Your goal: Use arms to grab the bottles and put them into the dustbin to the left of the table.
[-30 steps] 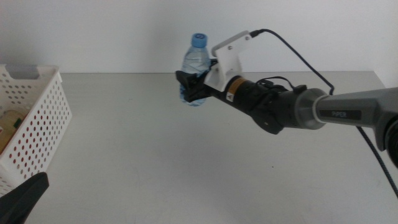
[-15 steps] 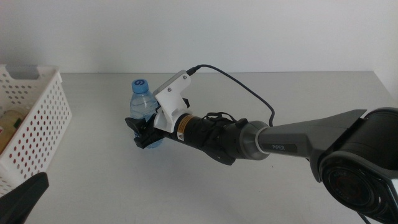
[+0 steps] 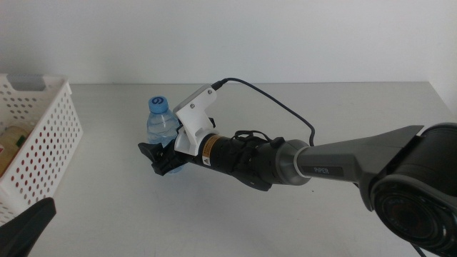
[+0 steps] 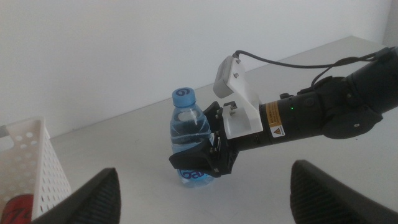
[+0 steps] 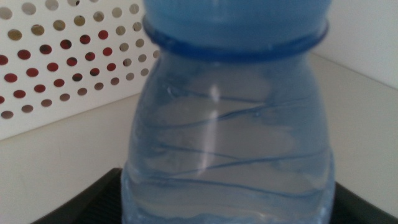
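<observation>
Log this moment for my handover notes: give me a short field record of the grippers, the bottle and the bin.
right gripper: shut on the water bottle, low on the body, extended toward the table's left side
water bottle: upright, blue cap, clear; whether its base touches the table cannot be told
left gripper: open, waiting at the near left, holding nothing
dustbin: white perforated basket at the table's left edge, apart from the bottle
dustbin contents: something red shows through the holes; the rest is hard to identify
</observation>
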Robot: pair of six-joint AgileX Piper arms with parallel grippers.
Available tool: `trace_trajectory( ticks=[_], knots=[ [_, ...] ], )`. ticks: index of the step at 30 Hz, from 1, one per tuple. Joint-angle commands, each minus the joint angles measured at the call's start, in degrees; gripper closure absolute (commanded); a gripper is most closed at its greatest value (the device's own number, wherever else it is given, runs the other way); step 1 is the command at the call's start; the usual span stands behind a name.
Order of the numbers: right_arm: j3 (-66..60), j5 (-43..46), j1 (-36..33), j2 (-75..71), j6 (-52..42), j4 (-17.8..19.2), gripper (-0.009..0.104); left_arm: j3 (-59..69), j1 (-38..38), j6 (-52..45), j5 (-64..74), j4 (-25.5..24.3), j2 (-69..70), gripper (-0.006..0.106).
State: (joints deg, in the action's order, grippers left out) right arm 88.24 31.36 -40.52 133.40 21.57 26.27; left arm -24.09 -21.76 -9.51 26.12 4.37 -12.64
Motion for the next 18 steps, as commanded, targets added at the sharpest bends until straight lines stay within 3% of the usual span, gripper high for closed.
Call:
trace_trajectory(
  ticks=[1, 5, 13, 18],
  knots=[
    [-1.12, 1.82, -0.26, -7.18, 0.81, 0.81, 0.001, -1.42, -0.43, 0.83, -4.54, 0.25, -0.58, 0.007],
    [-9.79, -2.08, -0.06, -15.22, 0.95, 0.69, 0.001, -1.42, -0.43, 0.83, -4.54, 0.25, -0.58, 0.007],
    [-41.4, -4.61, 0.8, -45.95, 6.29, 0.93, 0.011, -1.42, -0.43, 0.83, -4.54, 0.25, -0.58, 0.007],
    [-49.26, -18.61, 0.8, -65.42, 6.12, 3.64, 0.02, -1.42, -0.43, 0.83, -4.54, 0.25, -0.58, 0.007]
  ],
)
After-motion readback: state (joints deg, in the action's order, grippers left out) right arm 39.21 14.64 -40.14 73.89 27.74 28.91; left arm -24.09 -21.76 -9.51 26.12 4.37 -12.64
